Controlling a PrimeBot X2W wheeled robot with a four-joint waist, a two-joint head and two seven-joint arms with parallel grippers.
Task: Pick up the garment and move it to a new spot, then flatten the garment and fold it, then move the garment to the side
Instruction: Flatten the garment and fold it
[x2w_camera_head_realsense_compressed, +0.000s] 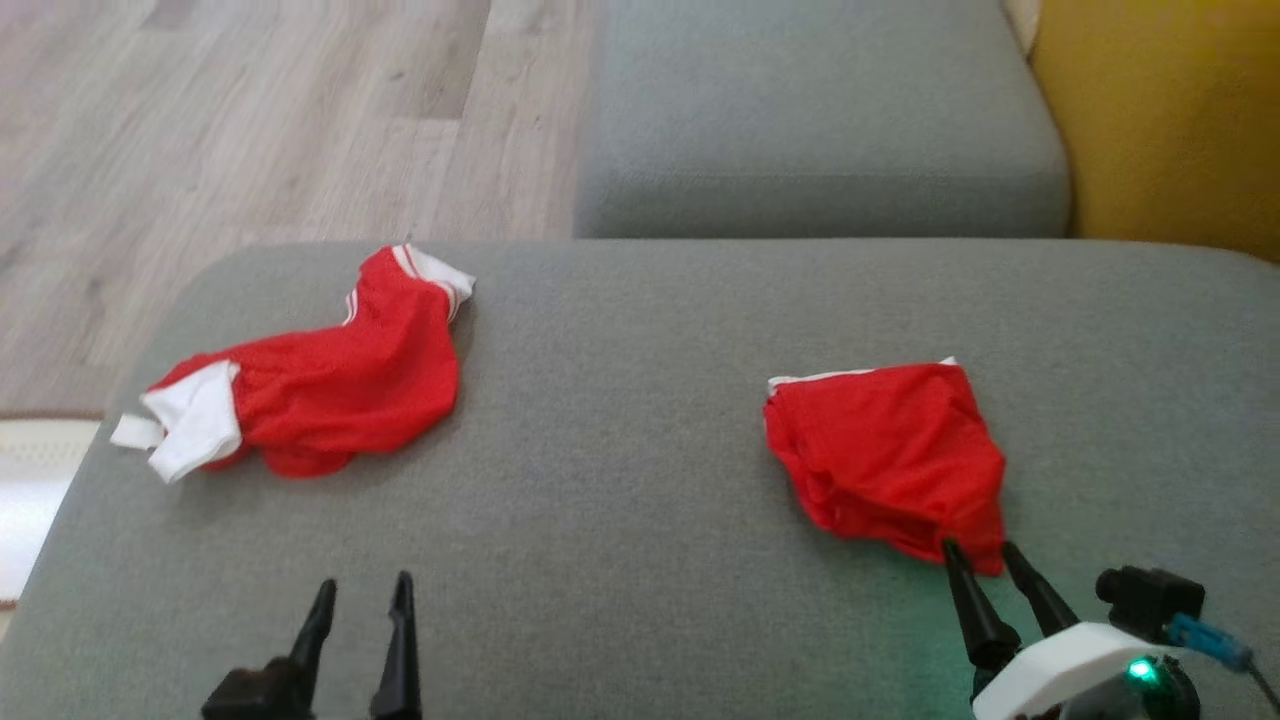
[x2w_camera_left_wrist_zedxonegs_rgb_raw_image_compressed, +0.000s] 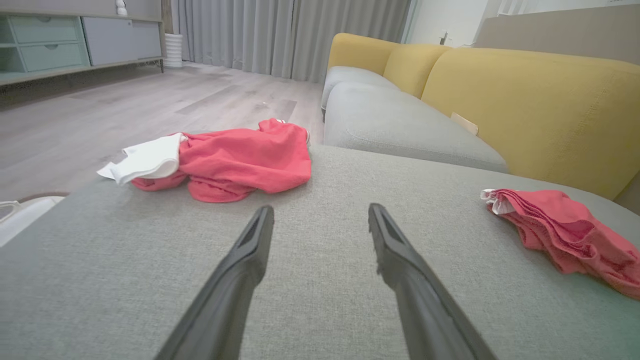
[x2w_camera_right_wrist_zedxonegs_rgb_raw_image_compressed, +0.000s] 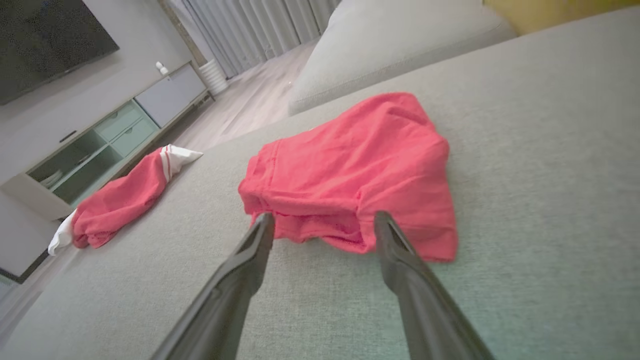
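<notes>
Head view: find folded garment (x2w_camera_head_realsense_compressed: 890, 455) apparently set aside, right of sofa cushion (x2w_camera_head_realsense_compressed: 620, 420); right tool (x2w_camera_head_realsense_compressed: 978, 547) gaping, empty, at its near corner. Left wrist view: see left tool (x2w_camera_left_wrist_zedxonegs_rgb_raw_image_compressed: 321, 209) wide, empty, facing crumpled garment (x2w_camera_left_wrist_zedxonegs_rgb_raw_image_compressed: 240, 160). Right wrist view: fingertips (x2w_camera_right_wrist_zedxonegs_rgb_raw_image_compressed: 262, 225) straddling the fold's edge.

a broad grey cushion (x2w_camera_head_realsense_compressed: 640, 420) lies near; beyond it, pale wood floor (x2w_camera_head_realsense_compressed: 250, 120) on the left, a grey sofa seat (x2w_camera_head_realsense_compressed: 820, 120) with yellow backrests (x2w_camera_left_wrist_zedxonegs_rgb_raw_image_compressed: 525, 100) on the right, grey curtains (x2w_camera_left_wrist_zedxonegs_rgb_raw_image_compressed: 280, 35) and a low cabinet (x2w_camera_left_wrist_zedxonegs_rgb_raw_image_compressed: 50, 45) far off.

Soft even daylight, slight blur
</notes>
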